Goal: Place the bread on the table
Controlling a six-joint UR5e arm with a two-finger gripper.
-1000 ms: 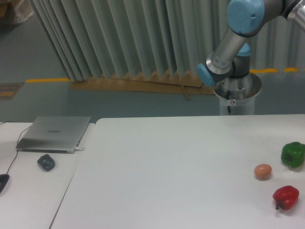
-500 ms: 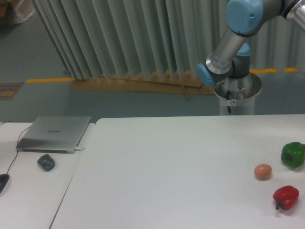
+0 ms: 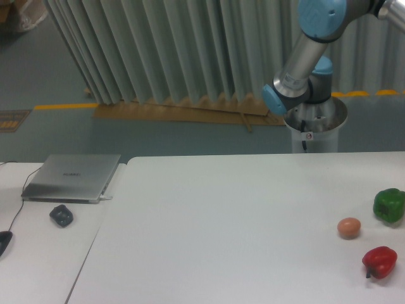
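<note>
The large white table with a rounded corner fills the lower right of the camera view. The bread is out of view. My gripper is out of view too: only the arm's grey links and blue joints show at the top right, rising from the base behind the table and leaving the frame at the top right corner.
A smooth tan-pink egg, a green bell pepper and a red bell pepper lie near the table's right edge. A separate white desk on the left holds a closed laptop, a dark small object and a cable.
The arm's upper blue joint has shifted slightly up and left. Nothing on the table has moved.
</note>
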